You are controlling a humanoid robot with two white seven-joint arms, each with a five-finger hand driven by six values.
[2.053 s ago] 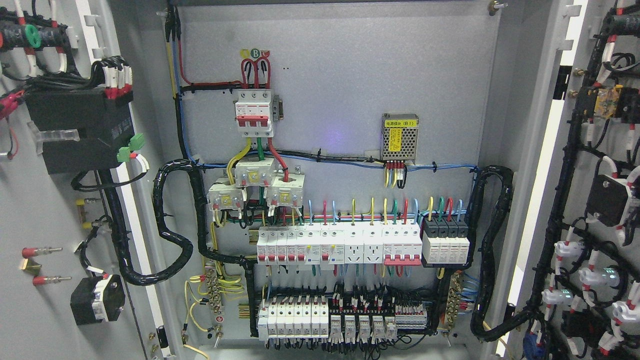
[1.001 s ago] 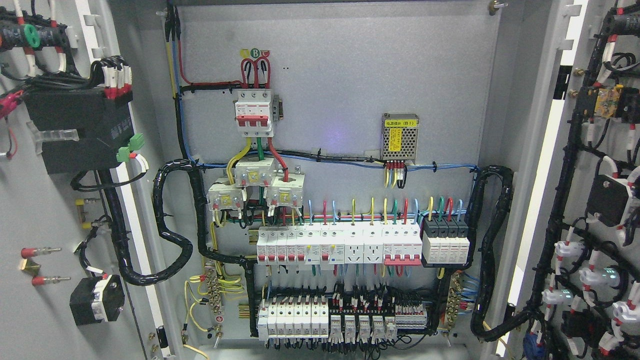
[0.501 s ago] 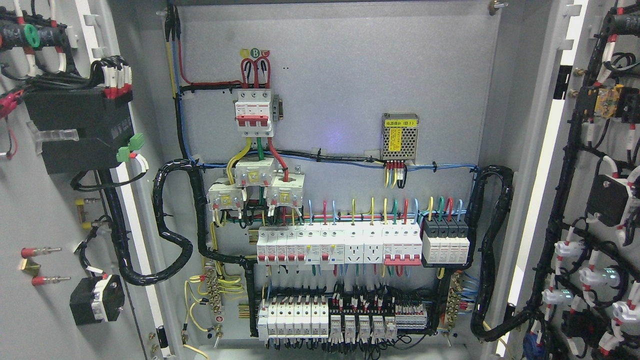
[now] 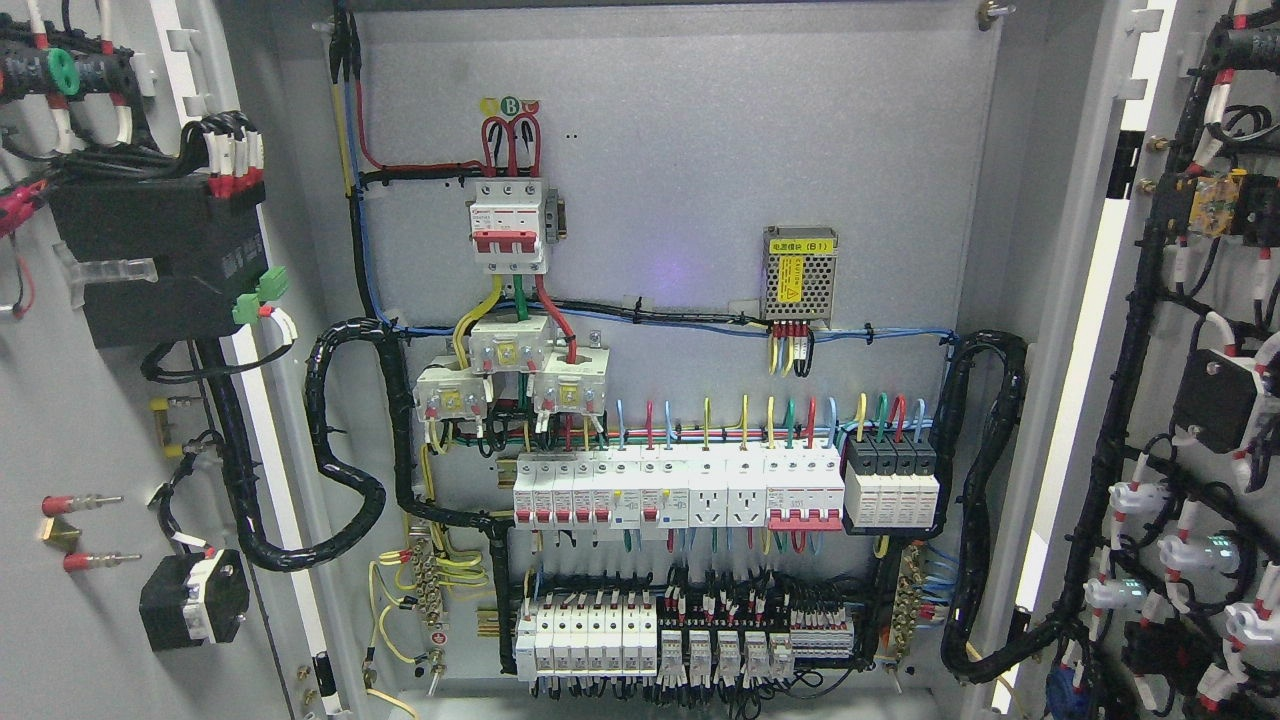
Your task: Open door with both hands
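You are looking into the open cabinet: the left door (image 4: 90,420) is swung wide at the picture's left, the right door (image 4: 1200,420) at its right, breakers (image 4: 680,490) between them; neither hand is visible, so their fingers cannot be judged

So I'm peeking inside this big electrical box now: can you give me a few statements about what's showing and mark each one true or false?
1. Both cabinet doors, the left door and the right door, are swung open. True.
2. A robot hand is gripping the right door. False: no hand or arm shows in the view.
3. The mesh-covered power supply sits above the black breaker block. True.
4. The red-handled main breaker sits at the bottom of the back panel. False: it is in the upper part, left of centre.
5. The left door carries a black box. True.
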